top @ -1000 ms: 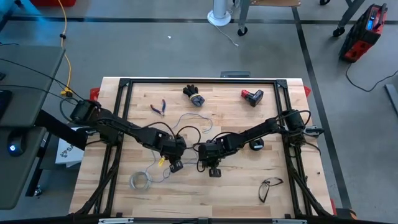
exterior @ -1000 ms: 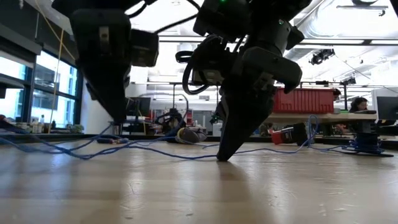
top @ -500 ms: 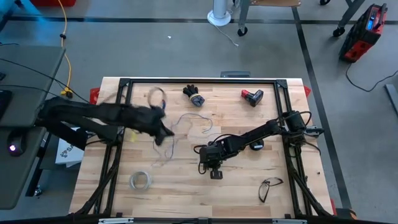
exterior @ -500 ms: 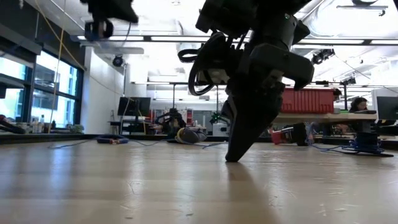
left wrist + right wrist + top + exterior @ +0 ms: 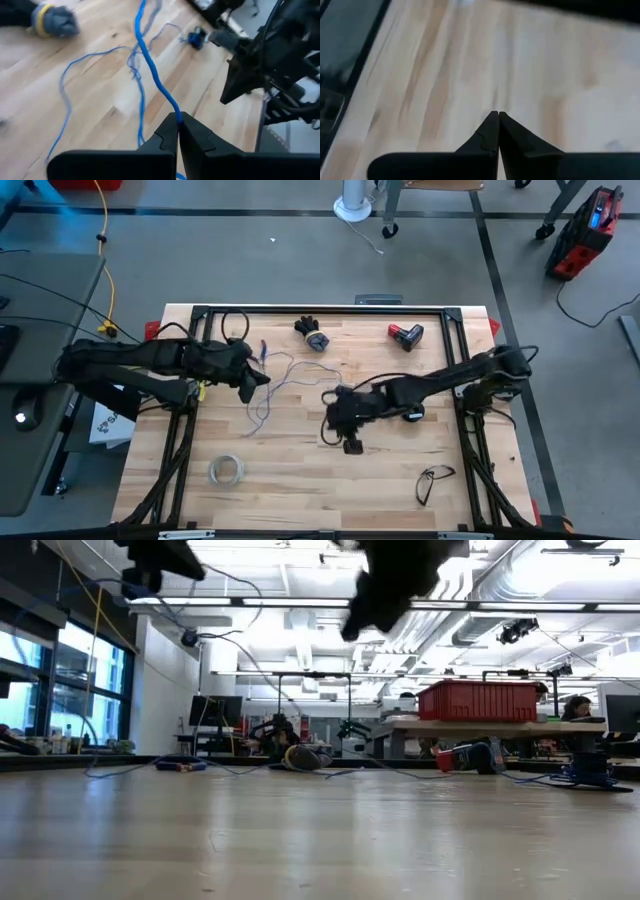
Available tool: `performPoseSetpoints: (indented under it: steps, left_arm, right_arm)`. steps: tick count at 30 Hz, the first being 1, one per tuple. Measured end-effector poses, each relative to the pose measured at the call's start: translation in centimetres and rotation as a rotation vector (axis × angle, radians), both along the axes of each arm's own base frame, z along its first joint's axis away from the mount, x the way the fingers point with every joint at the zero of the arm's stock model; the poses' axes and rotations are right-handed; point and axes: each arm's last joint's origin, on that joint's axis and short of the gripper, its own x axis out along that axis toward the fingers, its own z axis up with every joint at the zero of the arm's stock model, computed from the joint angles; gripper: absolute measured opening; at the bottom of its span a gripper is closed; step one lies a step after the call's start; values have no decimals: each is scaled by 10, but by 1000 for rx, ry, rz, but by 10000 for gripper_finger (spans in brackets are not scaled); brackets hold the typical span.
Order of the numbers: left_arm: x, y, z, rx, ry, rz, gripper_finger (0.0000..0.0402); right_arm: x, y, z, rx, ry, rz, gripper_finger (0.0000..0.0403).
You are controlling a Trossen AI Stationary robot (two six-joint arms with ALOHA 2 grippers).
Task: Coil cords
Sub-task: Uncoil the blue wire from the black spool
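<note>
Most of the bluish wire (image 5: 272, 385) lies loose and uncoiled across the bench (image 5: 300, 470), its dark spool (image 5: 412, 413) near the right arm. Left gripper (image 5: 177, 122) pinches the wire, lifted; right gripper (image 5: 497, 120) hovers shut and empty. Coiling looks barely begun.

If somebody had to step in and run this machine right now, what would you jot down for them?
Left gripper: jaws shut on the thin blue wire, lifted above the table's left side.
Right gripper: jaws shut, empty, raised over mid-table.
Wire: trails from the left gripper in loose loops across the wood; its small dark spool lies beside the right arm.
Done: one end picked up.
Left: all of the coiling; nothing is wound yet.
</note>
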Motion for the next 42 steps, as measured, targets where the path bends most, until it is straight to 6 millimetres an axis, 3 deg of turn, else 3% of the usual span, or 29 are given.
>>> performPoseSetpoints:
  steps: [3, 6, 11, 15, 19, 31, 42]
  left_arm:
    - [13, -1, 1, -2, -54, -33, 0]
    - [26, -3, 0, -18, -91, -64, 0]
    - [37, -4, -2, -30, -119, -79, 0]
    - [39, -4, 0, -32, -147, -74, 0]
    - [41, -4, 4, -32, -190, -72, 0]
    - [42, -4, 7, -34, -222, -70, 0]
    - [42, -3, 7, -29, -228, -60, 0]
  right_arm:
    - [1, -15, 19, -46, -111, -113, 6]
    - [5, -31, 19, -68, -130, -180, 30]
    - [11, -43, 26, -112, -217, -197, 112]
    - [11, -47, 23, -244, -208, -232, 177]
    - [15, -50, 19, -300, -209, -233, 206]
    - [27, -61, 8, -298, -226, -257, 178]
    - [27, -63, 8, -320, -223, -248, 70]
